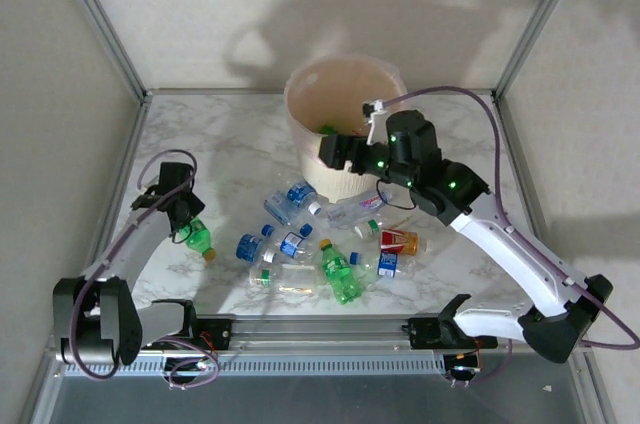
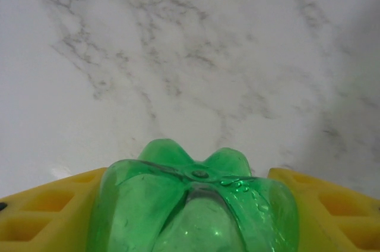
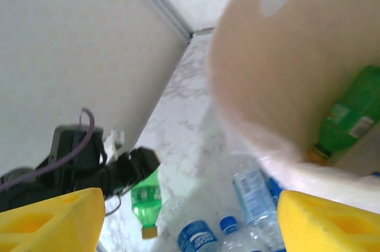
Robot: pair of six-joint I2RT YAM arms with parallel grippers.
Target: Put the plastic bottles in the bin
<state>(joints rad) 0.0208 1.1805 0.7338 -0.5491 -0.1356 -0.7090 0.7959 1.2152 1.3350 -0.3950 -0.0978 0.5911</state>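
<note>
Inside the bin [image 1: 340, 94] lies a green bottle [image 3: 347, 115]; my right gripper [image 1: 330, 151] hangs spread and empty at its rim, while my left gripper [image 1: 183, 212] pinches a second green bottle [image 2: 190, 204].

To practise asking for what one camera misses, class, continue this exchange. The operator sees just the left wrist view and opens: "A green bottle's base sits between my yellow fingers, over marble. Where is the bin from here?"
Observer: In the top view the bin stands at the far middle of the table, to the right of the left gripper and its held green bottle.
Operator: Is the other arm near it?
Observer: Yes. The right gripper hangs open at the bin's near rim.
Operator: Is anything inside the bin?
Observer: Another green bottle lies inside it, in the right wrist view.
</note>
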